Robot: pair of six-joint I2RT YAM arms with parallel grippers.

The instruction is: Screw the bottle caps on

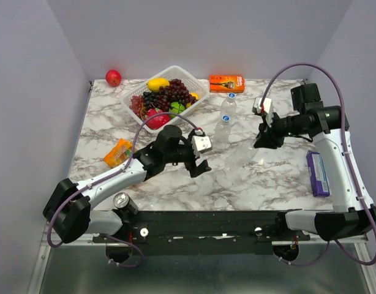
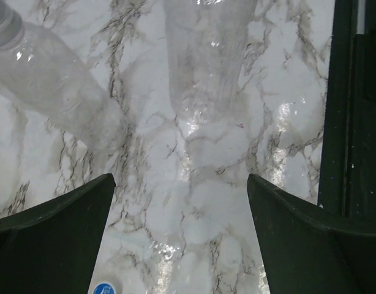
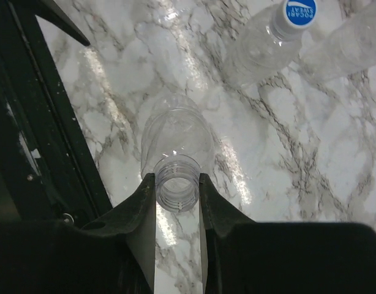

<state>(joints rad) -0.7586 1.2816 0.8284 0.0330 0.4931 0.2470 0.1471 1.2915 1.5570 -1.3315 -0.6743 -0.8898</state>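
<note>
Right gripper [image 3: 177, 195] clamps the threaded neck of an uncapped bottle [image 3: 176, 135], mouth toward the wrist camera, long axis running away from it; left gripper [image 2: 180, 190] hangs wide open and empty; a loose blue cap [image 2: 105, 289] lies back of its fingertips, beside one finger.

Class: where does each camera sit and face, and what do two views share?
Top external: high behind the bases, facing down on the table; both arms show.
Left wrist: faces down past the open left gripper at two bottles.
Right wrist: faces down; right gripper clamps the uncapped bottle at its neck.
Shared: capped bottle, top and right wrist.
</note>
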